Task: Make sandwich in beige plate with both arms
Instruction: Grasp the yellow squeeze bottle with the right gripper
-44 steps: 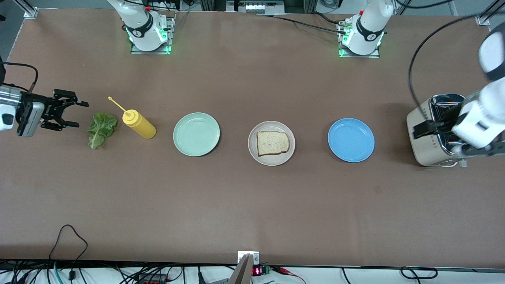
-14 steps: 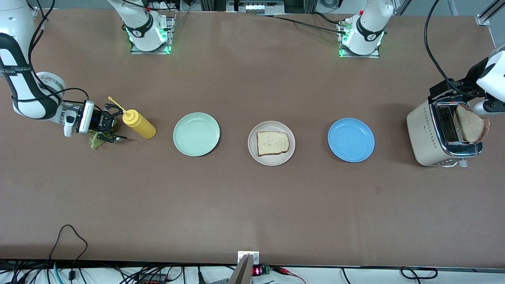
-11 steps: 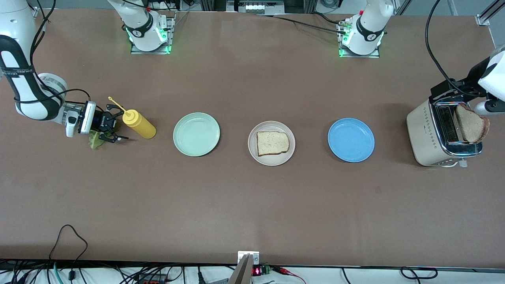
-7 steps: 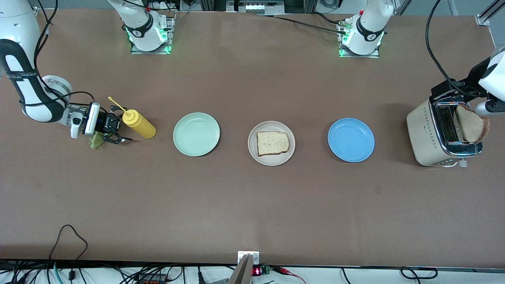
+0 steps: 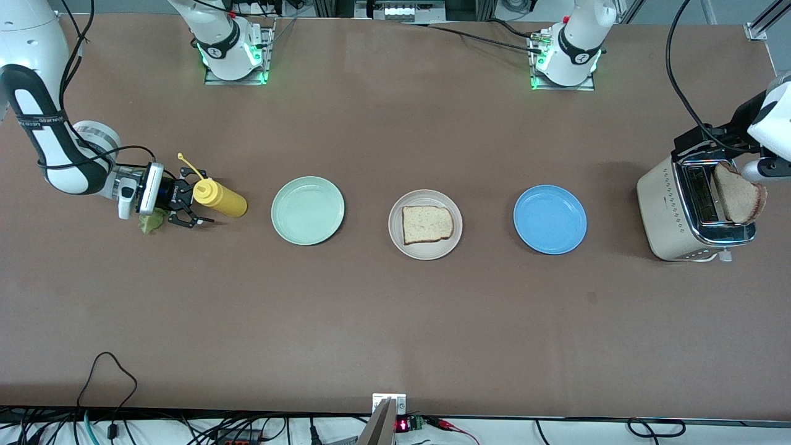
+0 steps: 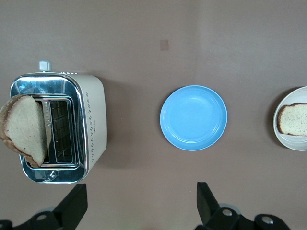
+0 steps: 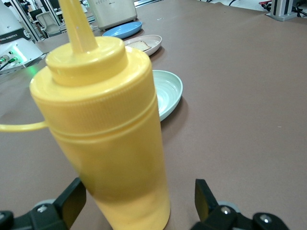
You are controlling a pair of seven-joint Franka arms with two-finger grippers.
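The right claw [image 5: 193,211] sits low over the surface [image 5: 395,321] at the right arm's end, spread wide and gripping nothing. Its fingers [image 7: 72,201] stand either side of a yellow squeeze bottle [image 5: 219,199], which stands between them without a firm hold that can be made out. The bottle stands on its base, the nozzle up. A crumpled lettuce leaf [image 5: 150,222] peeks out just under the claw's wrist.

Past the bottle comes the mint green plate, then the beige plate [image 5: 425,247] holding one slice of bread [image 5: 426,224] lying flat, crusted rounded end toward the left arm's end of the surface, then the blue plate [image 5: 549,219].

The left claw [image 6: 139,211] hangs over the toaster [image 5: 680,213], wide open and empty. A second slice [image 5: 738,198] stands on edge in the toaster's slot, leaning.

Compared with a second ago, the right claw has pushed on from the lettuce to the bottle, and the bottle has shifted a little. The plates, the bread and the left claw have not shifted
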